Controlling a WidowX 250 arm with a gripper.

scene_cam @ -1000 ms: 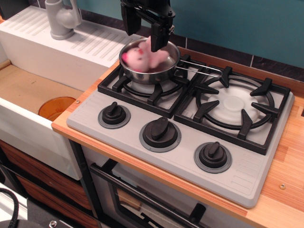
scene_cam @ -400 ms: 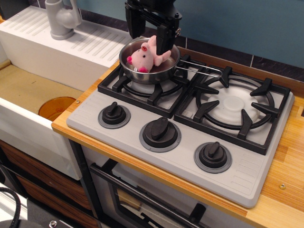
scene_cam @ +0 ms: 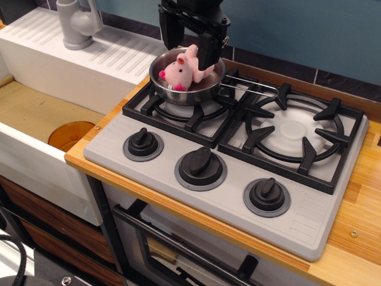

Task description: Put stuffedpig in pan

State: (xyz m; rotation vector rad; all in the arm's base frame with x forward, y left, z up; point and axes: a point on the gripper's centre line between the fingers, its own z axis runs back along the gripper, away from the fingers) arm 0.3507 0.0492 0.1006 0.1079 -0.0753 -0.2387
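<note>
The stuffedpig lay inside the pan, upper middle of the frame, on the rear left burner of the stove, so I judged the placing done and only the retreat left. To do that well I would lift straight up, clear of the pan's rim and its wire handle. The gripper hung just above the pan with its fingers spread apart; one stood close against the pig's raised foot, holding nothing.

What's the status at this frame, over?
Hand open, above pan. Stuffedpig lying in pan, released. Nothing in the way.
</note>
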